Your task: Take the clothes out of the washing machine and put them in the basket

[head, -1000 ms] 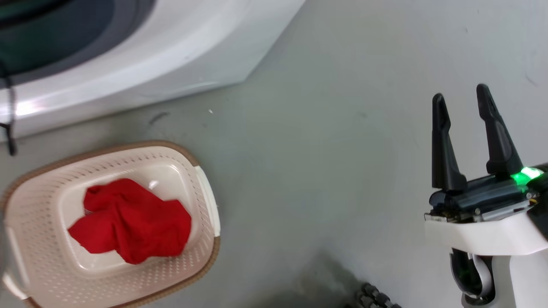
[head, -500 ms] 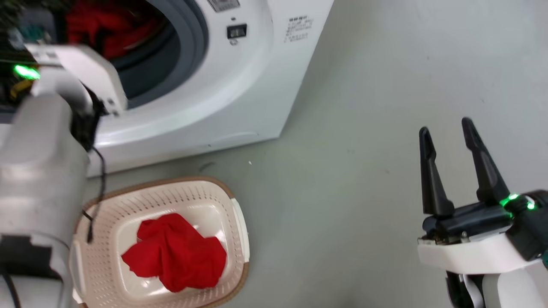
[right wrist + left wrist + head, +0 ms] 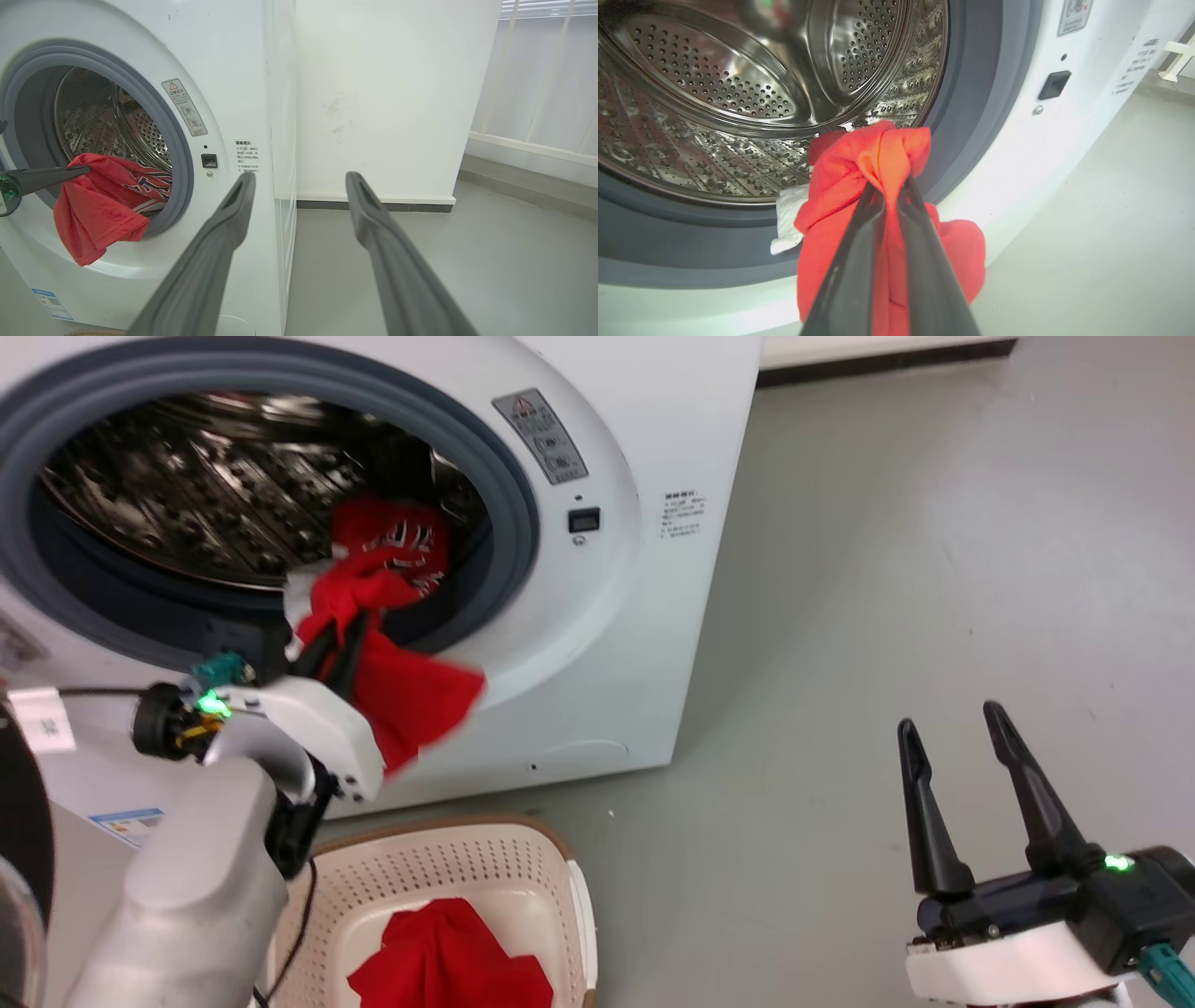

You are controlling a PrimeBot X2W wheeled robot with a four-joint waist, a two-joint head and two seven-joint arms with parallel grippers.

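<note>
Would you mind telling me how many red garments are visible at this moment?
2. One red garment hangs from the left gripper, jaws shut, at the washing machine opening; the other garment lies in the basket. More may hide inside.

Bare laundry corner: white front-loading washing machine [image 3: 635, 644], laundry basket [image 3: 420, 873], grey floor [image 3: 934, 616], plain white wall [image 3: 387, 93], dark skirting [image 3: 373, 205].

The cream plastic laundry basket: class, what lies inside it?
A crumpled bright red fabric garment lies in the cream perforated plastic basket. The robot's pale left forearm covers its left side.
</note>
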